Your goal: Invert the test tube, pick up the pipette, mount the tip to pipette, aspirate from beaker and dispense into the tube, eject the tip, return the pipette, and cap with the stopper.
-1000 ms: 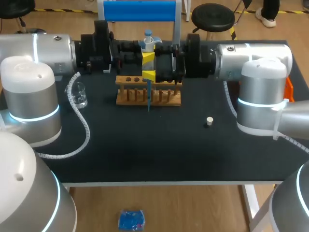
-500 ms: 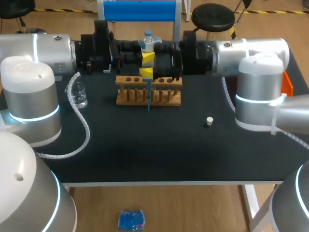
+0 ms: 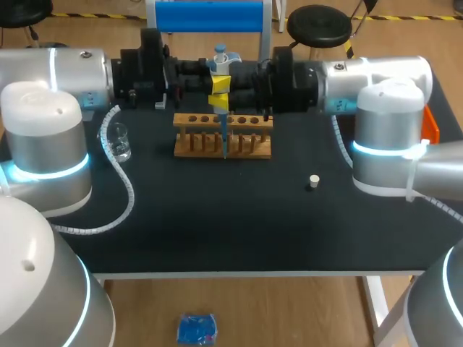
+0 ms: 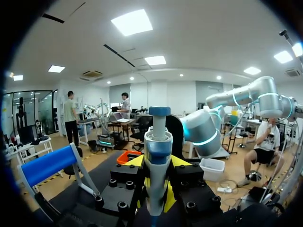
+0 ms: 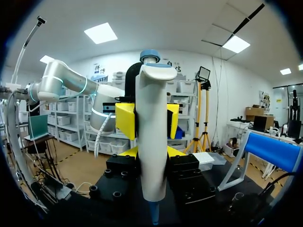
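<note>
The white pipette [image 3: 221, 58] with a blue cap stands upright at the back middle of the table, and both arms meet at it. My left gripper [image 3: 211, 79] comes in from the left and is shut on its body. From the right, my right gripper [image 3: 226, 92] is also shut on it, yellow fingertips [image 3: 219, 103] pressed close. Its blue tip [image 3: 224, 137] hangs down over the wooden rack [image 3: 192, 144]. I cannot make out a test tube there. In the wrist views the pipette [image 4: 156, 156] [image 5: 151, 142] fills the middle, with yellow fingertips [image 5: 125, 120] on either side.
A small glass beaker [image 3: 119, 141] stands at the left by my left arm's coiled cable [image 3: 126, 195]. A white stopper [image 3: 314, 181] lies to the right of the rack. A blue-topped stand [image 3: 210, 14] rises behind the grippers. An orange object [image 3: 432, 130] shows at the right edge.
My right gripper has stayed at the pipette and its wide-open fingers have shut on it. The left gripper has kept its hold and place.
</note>
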You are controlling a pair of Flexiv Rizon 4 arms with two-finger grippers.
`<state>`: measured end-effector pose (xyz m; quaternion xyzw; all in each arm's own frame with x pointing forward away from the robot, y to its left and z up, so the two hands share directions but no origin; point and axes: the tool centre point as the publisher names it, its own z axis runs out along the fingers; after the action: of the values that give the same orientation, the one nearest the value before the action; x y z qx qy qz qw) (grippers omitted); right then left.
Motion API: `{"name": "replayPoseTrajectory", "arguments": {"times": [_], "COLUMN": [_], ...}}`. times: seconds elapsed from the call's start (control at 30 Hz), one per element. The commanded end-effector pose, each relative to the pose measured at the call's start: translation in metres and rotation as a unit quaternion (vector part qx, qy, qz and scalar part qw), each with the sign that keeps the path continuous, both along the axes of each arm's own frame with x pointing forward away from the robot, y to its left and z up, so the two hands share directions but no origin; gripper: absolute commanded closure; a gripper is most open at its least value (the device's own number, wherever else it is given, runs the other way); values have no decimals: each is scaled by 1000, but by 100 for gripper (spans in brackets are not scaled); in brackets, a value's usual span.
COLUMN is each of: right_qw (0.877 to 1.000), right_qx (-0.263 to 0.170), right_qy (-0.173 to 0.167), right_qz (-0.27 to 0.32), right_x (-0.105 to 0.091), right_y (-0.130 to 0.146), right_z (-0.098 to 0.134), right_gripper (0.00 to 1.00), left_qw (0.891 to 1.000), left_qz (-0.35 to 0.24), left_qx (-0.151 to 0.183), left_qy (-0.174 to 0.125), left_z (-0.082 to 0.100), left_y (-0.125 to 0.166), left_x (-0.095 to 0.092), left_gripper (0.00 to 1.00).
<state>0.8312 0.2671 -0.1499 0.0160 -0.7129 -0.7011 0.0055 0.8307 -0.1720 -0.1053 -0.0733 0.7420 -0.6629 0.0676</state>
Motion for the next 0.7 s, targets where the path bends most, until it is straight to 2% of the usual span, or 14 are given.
{"name": "replayPoseTrajectory", "arguments": {"times": [0.03,0.37,0.7], "right_qw": [1000,1000,1000], "right_qx": [2,9,12], "right_qy": [1,19,20], "right_qz": [0,13,15], "right_x": [7,6,5], "right_y": [-2,-5,-3], "right_z": [0,-1,-2], "right_gripper": [100,100,100], "left_qw": [1000,1000,1000], "left_qz": [-1,-1,-1], "left_qx": [-1,-1,-1], "left_qy": [0,0,0], "left_z": [0,0,0], "left_y": [-1,-1,-1], "left_x": [-5,-5,-5], "left_gripper": [100,100,100]}}
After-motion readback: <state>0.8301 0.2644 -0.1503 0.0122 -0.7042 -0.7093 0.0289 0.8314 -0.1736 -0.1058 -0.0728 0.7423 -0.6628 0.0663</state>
